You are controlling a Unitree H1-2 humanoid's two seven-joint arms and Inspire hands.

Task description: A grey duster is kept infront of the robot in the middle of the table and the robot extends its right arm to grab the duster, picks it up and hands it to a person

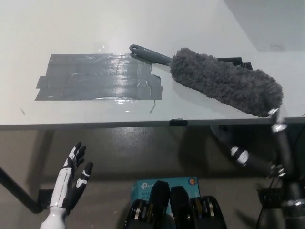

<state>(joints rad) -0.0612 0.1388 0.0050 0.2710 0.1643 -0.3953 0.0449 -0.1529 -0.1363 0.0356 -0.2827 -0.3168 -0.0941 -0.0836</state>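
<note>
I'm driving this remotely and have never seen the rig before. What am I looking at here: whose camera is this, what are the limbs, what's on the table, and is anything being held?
This one picture comes from a camera on the humanoid robot's head, looking steeply down. The white left hand rests low at the picture's left, below the table edge, fingers apart and empty. The black right arm comes up along the right edge; its hand is blurred, so I cannot tell whether it is open or shut. On the white table lies the grey duster, fluffy head to the right, handle pointing left toward a patch of dark tape. Nothing is visibly held yet.
</note>
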